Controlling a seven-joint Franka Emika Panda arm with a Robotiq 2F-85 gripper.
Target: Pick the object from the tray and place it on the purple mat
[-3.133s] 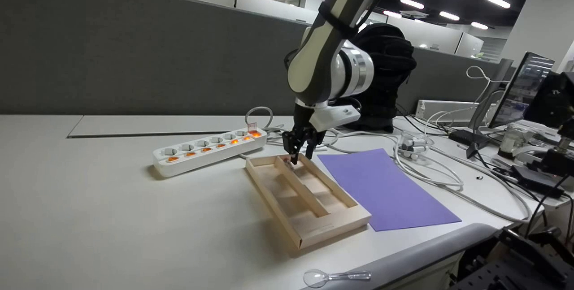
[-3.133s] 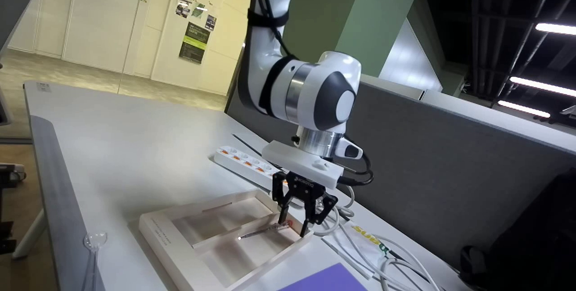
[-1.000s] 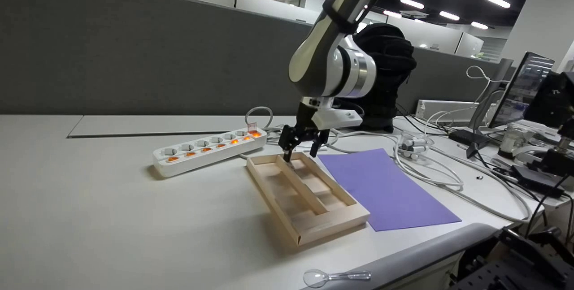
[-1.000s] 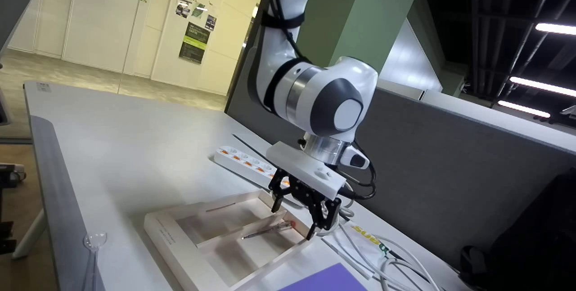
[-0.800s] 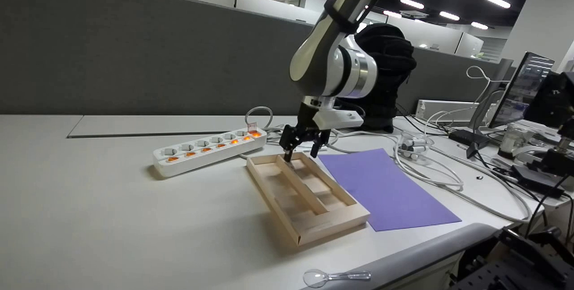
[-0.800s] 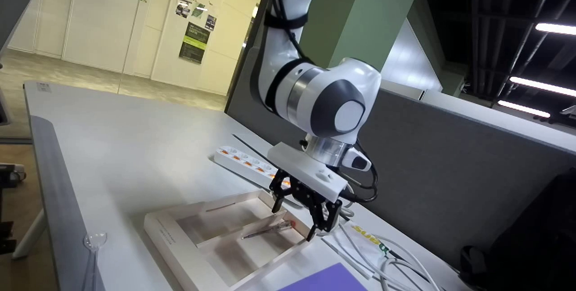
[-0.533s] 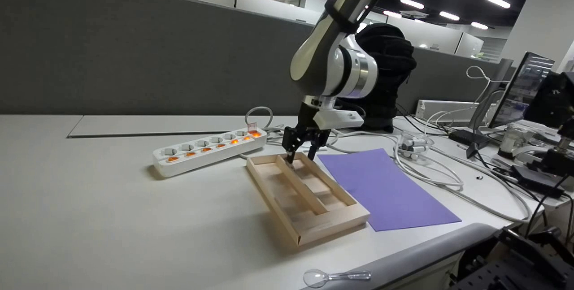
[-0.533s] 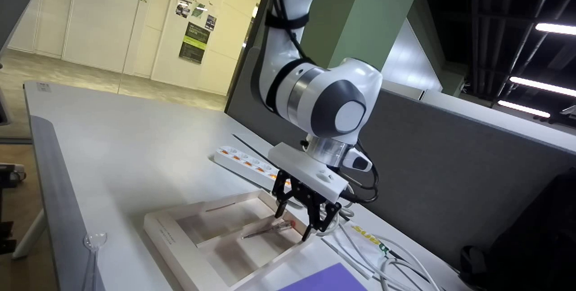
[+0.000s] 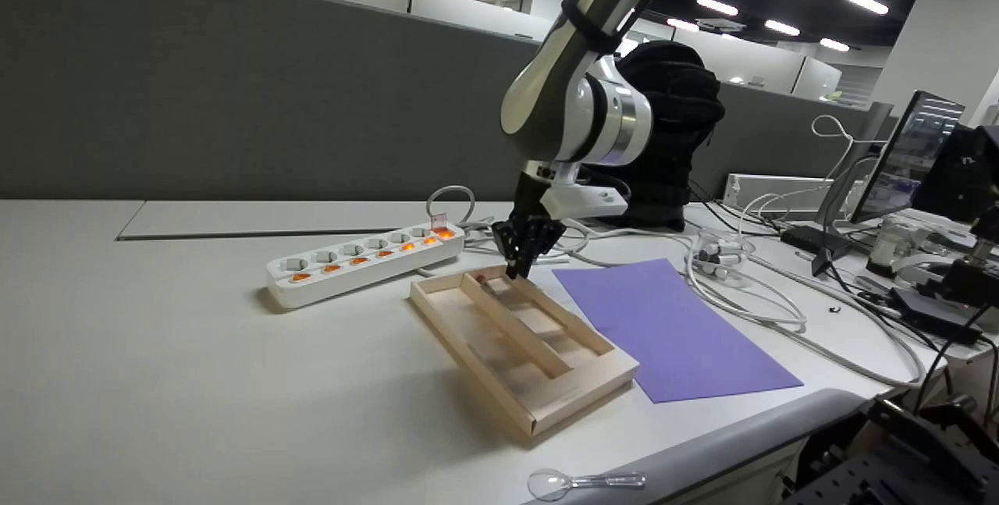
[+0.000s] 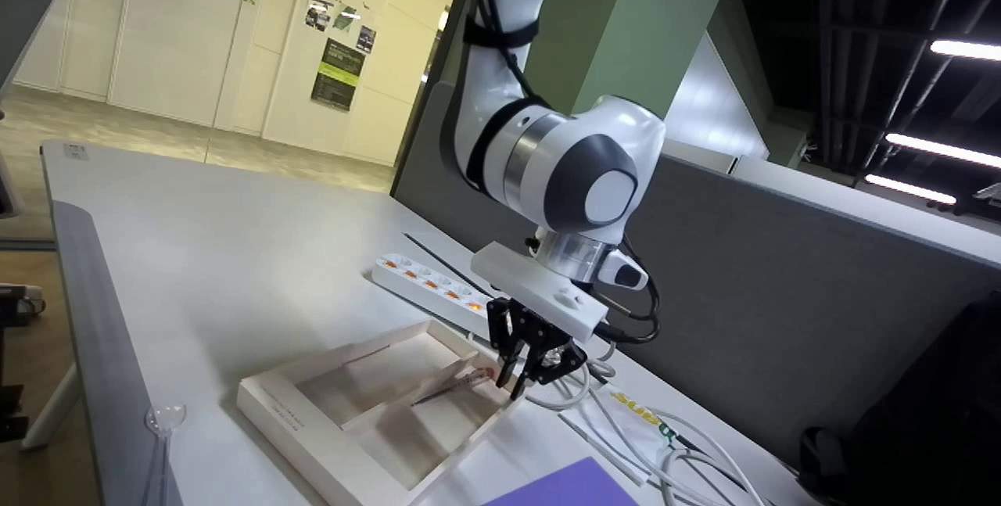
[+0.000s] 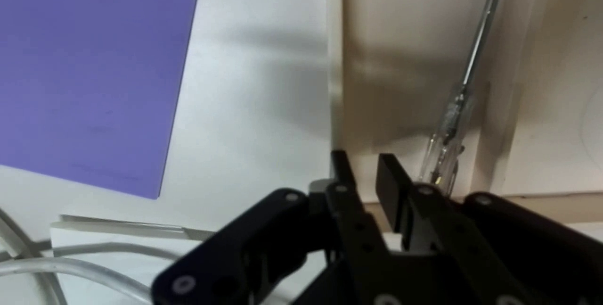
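The object, a thin screwdriver-like stick with a grey metal shaft and clear handle (image 11: 456,109), lies in the tray's mat-side compartment beside the divider. It also shows in an exterior view (image 10: 474,378), with a reddish end. The pale wooden tray (image 9: 587,388) also shows in an exterior view (image 10: 289,412). My gripper (image 11: 360,156) is at the tray's far end, fingers partly closed with a gap and nothing between them. The object's handle lies just outside the right finger; the left finger is at the tray's long rim. The purple mat (image 9: 679,333) lies beside the tray.
A white power strip (image 9: 363,267) lies beyond the tray, with white cables (image 10: 575,396) near the gripper. A clear spoon (image 9: 585,481) lies by the table's front edge. A black backpack (image 9: 671,130) stands behind the arm, against a grey partition.
My gripper's fingers have moved from wide apart to close together. The tray has shifted slightly, away from the mat at its far end, with the object still inside.
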